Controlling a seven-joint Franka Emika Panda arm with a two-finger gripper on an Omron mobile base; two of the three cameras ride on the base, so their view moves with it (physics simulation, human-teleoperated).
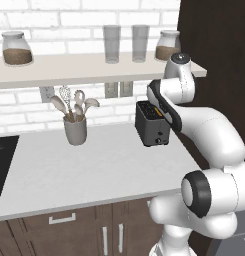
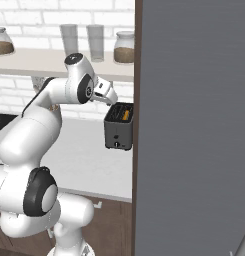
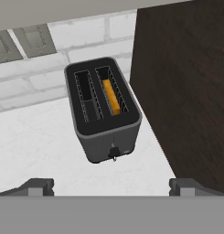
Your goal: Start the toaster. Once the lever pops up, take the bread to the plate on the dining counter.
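Note:
The black toaster (image 1: 153, 131) (image 2: 118, 131) (image 3: 104, 114) stands on the white worktop against the brick wall, beside a dark wood panel. The bread (image 3: 111, 97) (image 2: 125, 115) sits on edge in the right slot as seen in the hand view, only its orange-brown top showing. The slot beside it is empty. A small dark lever (image 3: 114, 152) juts from the toaster's front face. My gripper (image 3: 112, 186) (image 2: 112, 99) hovers above and in front of the toaster, open, its fingertips (image 3: 38, 186) spread wide with nothing between them. The plate and the dining counter are out of view.
A grey utensil cup (image 1: 75, 131) with spoons stands left of the toaster. The shelf (image 1: 94, 67) above carries jars and glasses. A tall dark panel (image 3: 186, 87) rises close to the toaster's right side. A black cooktop (image 1: 1, 160) lies at the worktop's left end.

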